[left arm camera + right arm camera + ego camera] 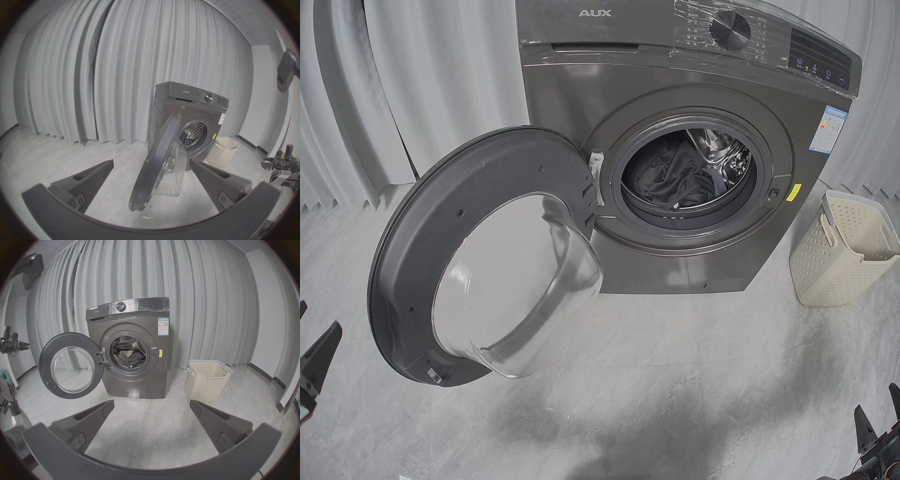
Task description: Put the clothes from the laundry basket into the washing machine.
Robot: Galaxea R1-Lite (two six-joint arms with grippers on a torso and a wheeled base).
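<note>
Head view: clothes [669, 175] half-hidden in drum [731, 150]; left end effector [151, 162], right end effector [151, 402] agape

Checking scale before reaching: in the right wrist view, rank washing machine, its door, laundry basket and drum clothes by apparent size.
1. washing machine
2. door, swung open toward the camera, which may flatter it
3. laundry basket
4. clothes in the drum

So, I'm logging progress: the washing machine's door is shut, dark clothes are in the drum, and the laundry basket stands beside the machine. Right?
Not quite. The head view shows the door swung wide open, not shut. The rest holds: dark clothes lie in the drum, and the laundry basket stands beside the washing machine.
</note>
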